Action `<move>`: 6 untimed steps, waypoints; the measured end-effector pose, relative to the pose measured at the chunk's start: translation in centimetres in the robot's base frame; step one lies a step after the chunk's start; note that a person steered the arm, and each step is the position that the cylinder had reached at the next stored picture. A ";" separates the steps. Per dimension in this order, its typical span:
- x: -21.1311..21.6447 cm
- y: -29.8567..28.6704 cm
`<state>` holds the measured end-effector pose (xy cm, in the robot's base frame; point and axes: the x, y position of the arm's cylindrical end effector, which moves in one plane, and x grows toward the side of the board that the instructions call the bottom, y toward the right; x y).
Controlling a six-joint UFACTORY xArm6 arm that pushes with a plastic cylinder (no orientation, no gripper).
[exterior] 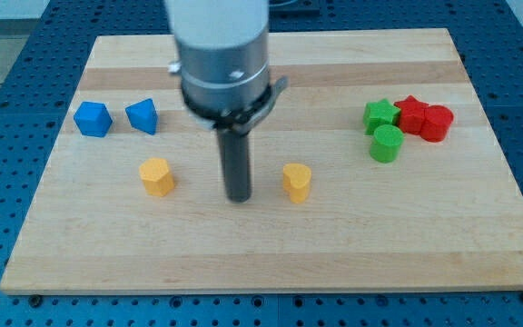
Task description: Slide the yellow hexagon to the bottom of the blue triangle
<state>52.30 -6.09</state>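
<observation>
my tip (239, 197) sits bare on the board (271, 259), holding nothing, between the yellow hexagon (156, 177) and yellow block (296, 182); blue triangle (142, 116) upper left.

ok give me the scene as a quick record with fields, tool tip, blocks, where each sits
tool tip: my tip, between the two yellow blocks, touching neither
yellow hexagon, left of tip, below the blue pair
other yellow block, right of tip
blue triangle, upper left
blue block, left of the triangle
green blocks: and, right side
red blocks: and, beside the green ones
board: wooden
</observation>
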 end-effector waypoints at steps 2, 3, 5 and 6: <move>-3.7 -11.8; -6.7 -11.6; -7.6 -2.8; -7.7 6.5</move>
